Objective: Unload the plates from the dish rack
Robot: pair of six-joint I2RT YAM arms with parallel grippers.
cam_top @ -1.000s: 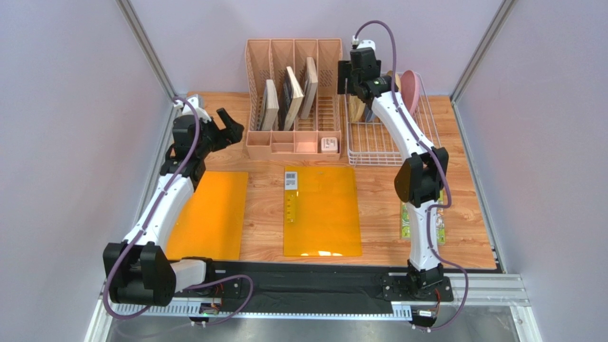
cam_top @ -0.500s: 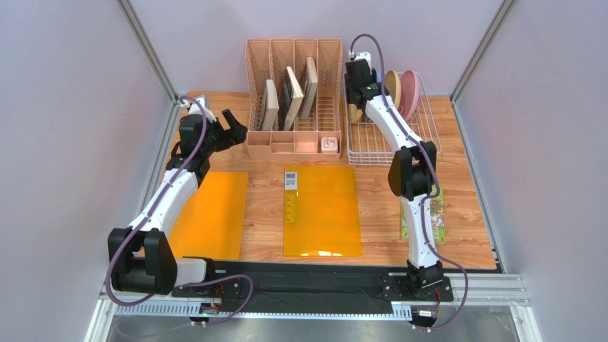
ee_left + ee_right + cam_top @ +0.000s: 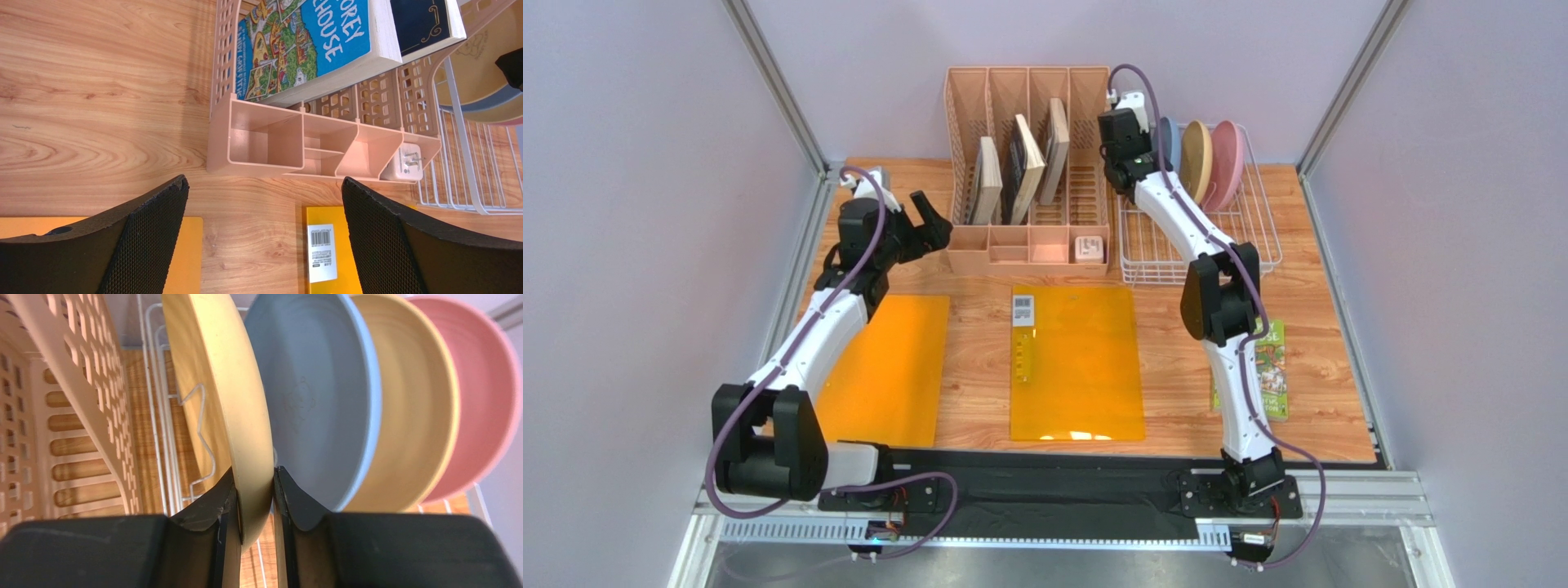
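**Clamped on the yellow plate**

Closed with the right gripper (image 3: pixel 253 501) on the rim of the pale yellow plate (image 3: pixel 215 386), one finger against each face. Standing upright in the white wire dish rack (image 3: pixel 1149 263), leftmost, just beside the light blue plate (image 3: pixel 313 398), then the tan plate (image 3: pixel 417 416), then the pink plate (image 3: pixel 485 404). Held wide apart and empty: left gripper (image 3: pixel 264 239), above the wooden table (image 3: pixel 92 92), near the pink-beige organizer (image 3: pixel 270 144).

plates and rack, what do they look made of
Yellow plate and the rest: matte, opaque, solid colours, thick rounded rims, faint moulded rings on the blue one; probably plastic or a fibre composite, not glazed ceramic. Rack: thin white rods in a grid; looks like coated metal wire.
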